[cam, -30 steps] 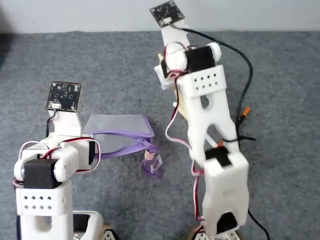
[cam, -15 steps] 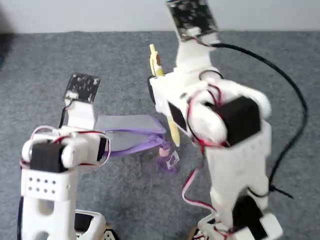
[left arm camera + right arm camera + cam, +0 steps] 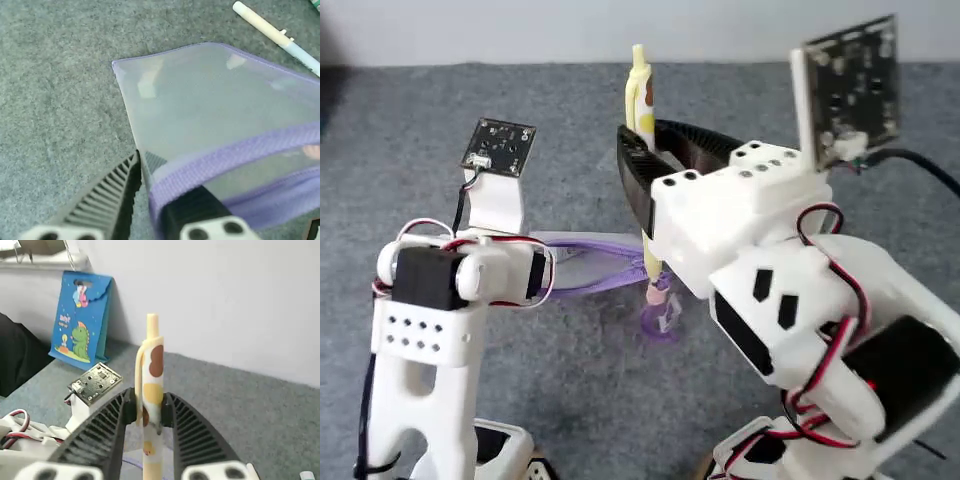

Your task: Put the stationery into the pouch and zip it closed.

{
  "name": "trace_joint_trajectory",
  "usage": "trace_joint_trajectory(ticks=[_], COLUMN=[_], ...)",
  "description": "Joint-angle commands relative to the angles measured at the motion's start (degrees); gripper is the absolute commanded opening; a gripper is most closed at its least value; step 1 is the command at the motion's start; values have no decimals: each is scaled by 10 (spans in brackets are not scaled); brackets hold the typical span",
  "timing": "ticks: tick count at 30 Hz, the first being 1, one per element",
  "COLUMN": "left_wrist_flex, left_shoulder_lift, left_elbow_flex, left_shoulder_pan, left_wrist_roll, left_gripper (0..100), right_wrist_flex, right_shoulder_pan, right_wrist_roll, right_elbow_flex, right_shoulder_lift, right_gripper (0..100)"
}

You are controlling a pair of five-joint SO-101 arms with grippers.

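Observation:
A translucent purple pouch (image 3: 200, 100) lies on the grey carpet, and my left gripper (image 3: 140, 160) is shut on its purple zipper edge. From above, the pouch (image 3: 590, 258) shows between the two arms, its zipper pull (image 3: 660, 312) hanging at the right end. My right gripper (image 3: 149, 402) is shut on a yellow pen with brown spots (image 3: 152, 365), held upright. In the high view that pen (image 3: 642, 100) stands over the pouch's right end, its lower tip near the zipper opening. A white pen (image 3: 272, 32) lies on the carpet beyond the pouch.
Grey carpet (image 3: 440, 120) covers the table up to a white wall at the back. A blue gift bag with a dinosaur (image 3: 82, 322) leans on the wall. The left arm's camera board (image 3: 95, 382) sits to the left of the held pen.
The right arm has risen and swung toward the pouch, carrying the yellow pen upright. The left arm has lifted a little with the pouch edge.

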Motion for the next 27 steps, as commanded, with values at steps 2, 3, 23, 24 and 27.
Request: trace_joint_trajectory(ticks=[2, 3, 23, 24, 27], left_wrist_flex=[4, 3, 12, 13, 13], left_shoulder_lift=[16, 17, 19, 18, 18], left_elbow_flex=[-23, -23, -76, -77, -75], left_shoulder_pan=[4, 4, 4, 4, 3], left_wrist_roll=[7, 7, 20, 25, 25], left_gripper=[12, 12, 12, 12, 12], right_wrist_flex=[16, 24, 122, 116, 73], right_shoulder_pan=[-4, -4, 12, 12, 12], right_wrist_roll=[-3, -3, -3, -3, -1], right_elbow_flex=[0, 0, 45, 62, 112], right_shoulder_lift=[-15, -23, -96, -106, -136], right_gripper=[7, 7, 7, 7, 7])
